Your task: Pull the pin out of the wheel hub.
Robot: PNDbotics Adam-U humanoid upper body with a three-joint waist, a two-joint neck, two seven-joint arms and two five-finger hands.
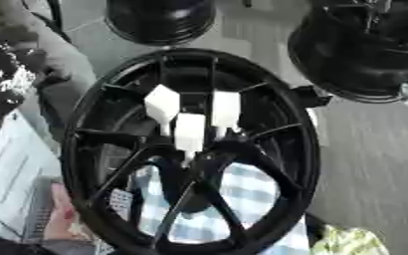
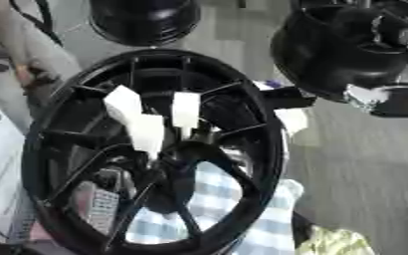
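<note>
A big black spoked wheel hub [image 1: 85,149] fills the middle of the view, lying over a blue and white checked cloth [image 1: 247,191]. Three white pins with flat heads stand close together around its centre: one at the left [image 1: 162,104], one at the right [image 1: 225,109], and one lower between them [image 1: 189,132]. Neither of my hands shows in either view, and nothing holds the pins.
Two more black wheels sit beyond, at the top middle [image 1: 159,20] and upper right [image 1: 360,50]. A small dark block [image 1: 310,94] touches the hub's right rim. A pink object [image 1: 64,214] lies by the lower left rim. Yellow-green cloth [image 1: 356,241] is at lower right.
</note>
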